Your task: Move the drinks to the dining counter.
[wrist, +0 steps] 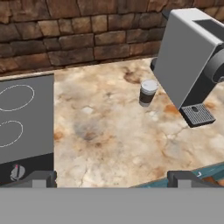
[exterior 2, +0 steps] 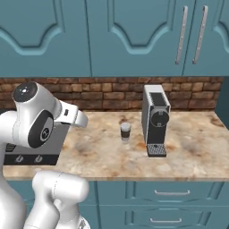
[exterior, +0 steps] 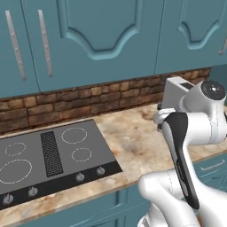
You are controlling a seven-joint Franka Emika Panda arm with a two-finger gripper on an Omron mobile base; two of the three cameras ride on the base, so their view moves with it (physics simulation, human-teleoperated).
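Note:
One of the drinks, a white-lidded paper cup (exterior 2: pixel 125 131) with a dark band, stands upright on the marble counter just left of the coffee machine; in the hand view the cup (wrist: pixel 148 92) is ahead and right of centre. My gripper (wrist: pixel 111 178) hovers above the counter's front edge, well short of the cup, open, with nothing between its widely spread fingertips (wrist: pixel 40 177). The dining counter is out of view.
A grey coffee machine (exterior 2: pixel 155 118) stands right of the cup, close to it. A grey stovetop (exterior: pixel 53 155) is set into the counter (exterior: pixel 137 142) on the left. A brick backsplash (exterior 2: pixel 112 96) and teal wall cabinets (exterior: pixel 111 31) close off the back.

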